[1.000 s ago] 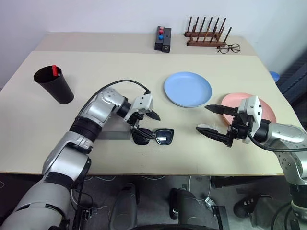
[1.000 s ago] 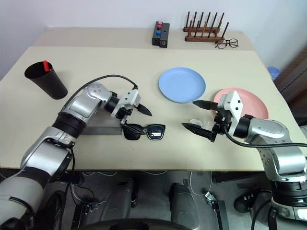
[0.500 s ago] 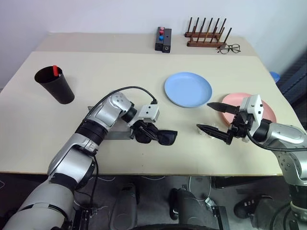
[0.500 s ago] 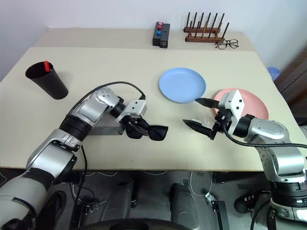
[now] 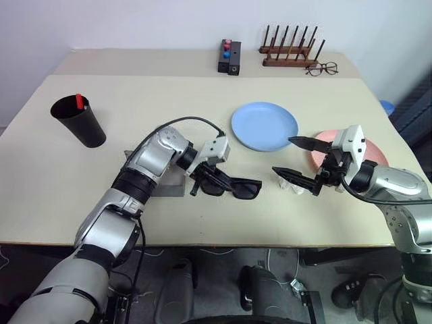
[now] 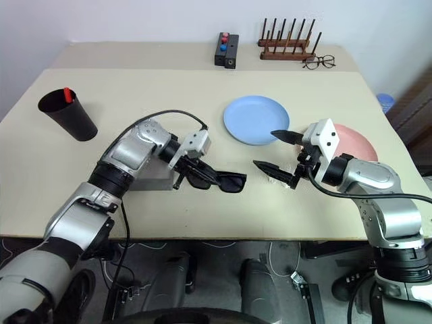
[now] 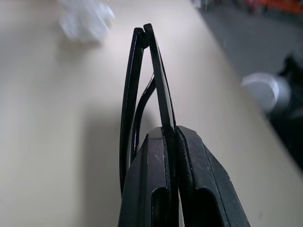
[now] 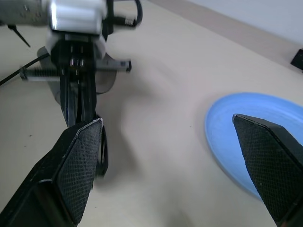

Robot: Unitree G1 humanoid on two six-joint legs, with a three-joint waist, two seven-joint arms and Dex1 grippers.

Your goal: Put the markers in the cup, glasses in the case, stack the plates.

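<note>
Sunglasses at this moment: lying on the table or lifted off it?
Lifted. The left tool is shut on the sunglasses, which hang clear of the table, their shadow beneath them, beside the grey case.

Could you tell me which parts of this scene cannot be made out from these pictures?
- Grey case: mostly hidden behind the left arm in both eye views.
- Marker: the cup hides all but its red end.
- Pink plate: partly covered by the right end effector.
- Small pale object on the table: blurred in the left wrist view.
</note>
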